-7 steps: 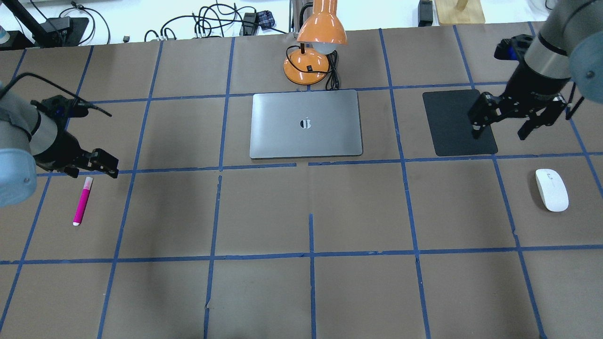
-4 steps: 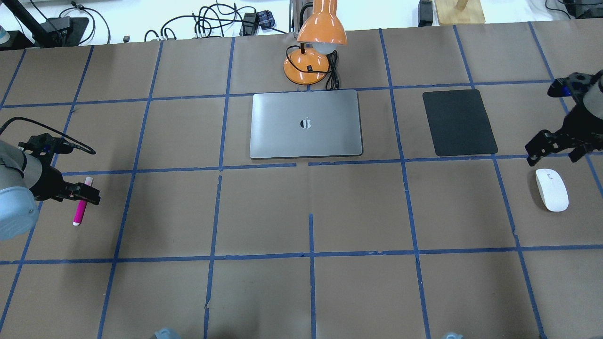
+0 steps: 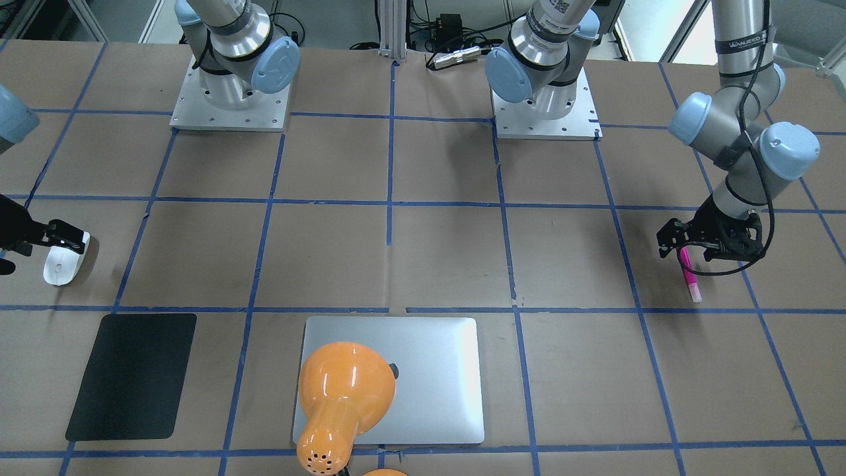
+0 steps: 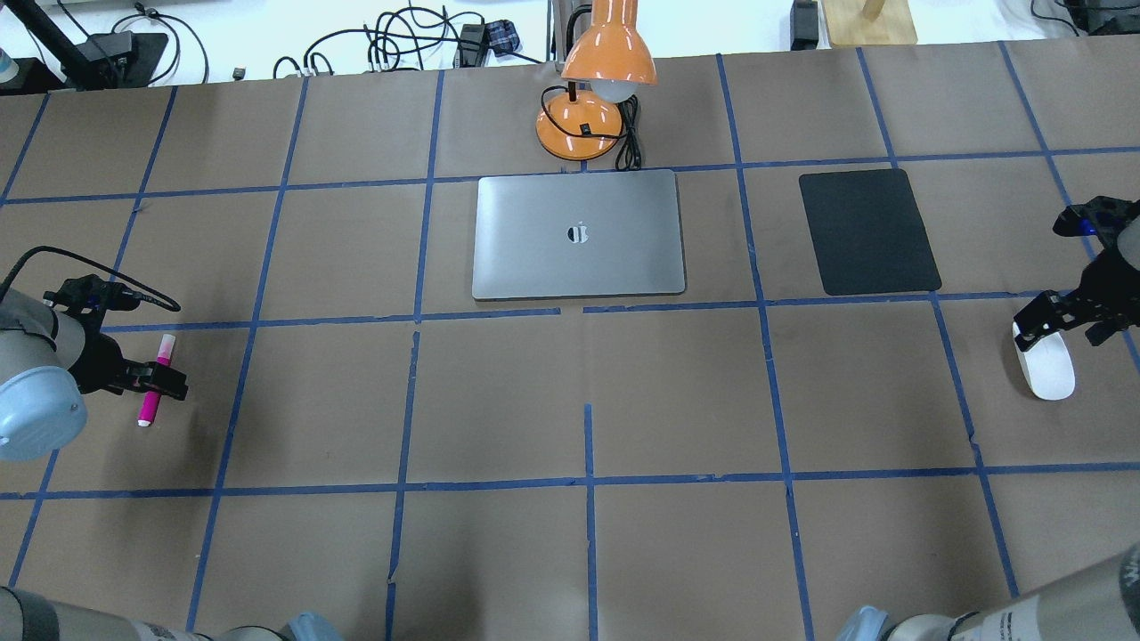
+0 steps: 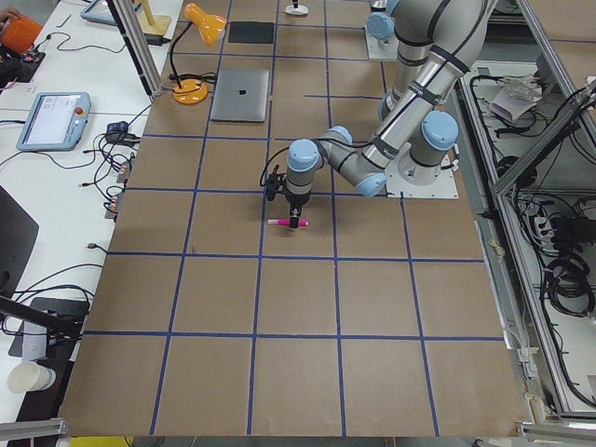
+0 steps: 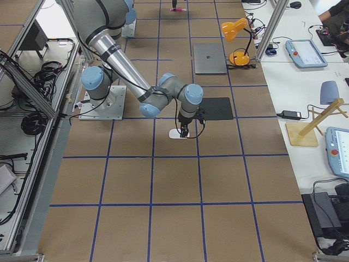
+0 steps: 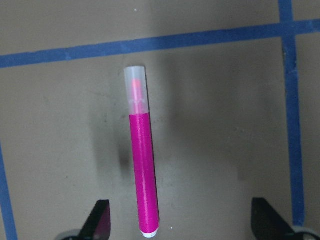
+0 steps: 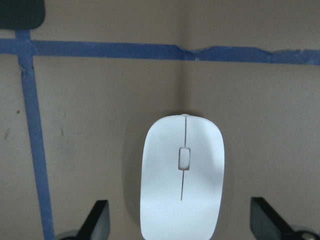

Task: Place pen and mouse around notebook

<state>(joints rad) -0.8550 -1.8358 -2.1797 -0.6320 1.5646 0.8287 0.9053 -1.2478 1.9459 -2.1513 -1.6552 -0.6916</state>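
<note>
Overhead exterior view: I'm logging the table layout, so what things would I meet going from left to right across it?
pen → laptop → black mat → mouse

your table point(image 4: 588, 552) is covered in brown paper, with blue tape lines marking it into squares. at the far middle lies a flat silver-grey metal notebook point(image 4: 579, 263), closed, with a small dark logo at its centre. just behind it stands an orange desk lamp point(image 4: 579, 125) on a round base. to the robot's right of the notebook you have a thin black rectangular mat point(image 4: 868, 231). near the right edge rests a small white oval mouse point(image 4: 1051, 374). near the left edge lies a slim magenta-pink pen point(image 7: 142, 165) with a pale translucent cap. both are well apart from the notebook.
</note>
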